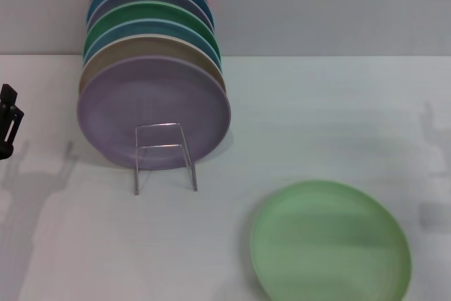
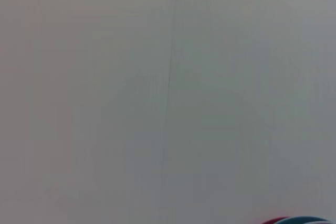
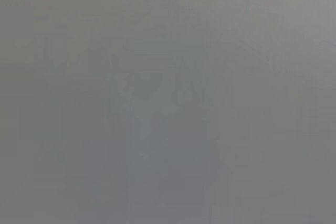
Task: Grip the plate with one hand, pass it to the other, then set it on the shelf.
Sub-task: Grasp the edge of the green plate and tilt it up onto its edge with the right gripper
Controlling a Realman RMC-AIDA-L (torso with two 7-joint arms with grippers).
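One pale pastel-green plate, round, matte and shallow-rimmed, lay flat on the white table, well right of the left gripper at the table's edge; its claw was open. The wire shelf stood between, fronting the lavender plate.

Head view: down onto desk. Left wrist view: blank wall, sharing stacked plates' rims. Right wrist view: featureless grey.
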